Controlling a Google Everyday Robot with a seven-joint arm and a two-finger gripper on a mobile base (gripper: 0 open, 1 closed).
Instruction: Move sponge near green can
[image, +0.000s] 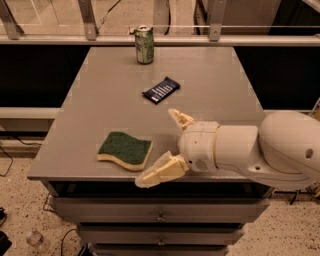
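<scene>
Grey table (100, 75) on drawers (160, 212), speckled floor (20, 195), rail (60, 40) behind. Sponge (125, 149) lies front left, green side up. Can (144, 44) stands at the far edge, well apart from it. Bar (161, 90) lies mid-table, its print unreadable. Gripper (157, 147) is just right of the sponge, fingers spread wide, holding nothing.

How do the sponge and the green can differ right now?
Pose: the sponge lies flat near the table's front edge; the green can stands upright at the far edge.
Look: the sponge is a wavy slab, dark green over pale yellow; the can is a cylinder with a silver top.
Reach: the open hand sits beside the sponge, far from the can.
Shared: both greenish, both on the table, neither held.
</scene>
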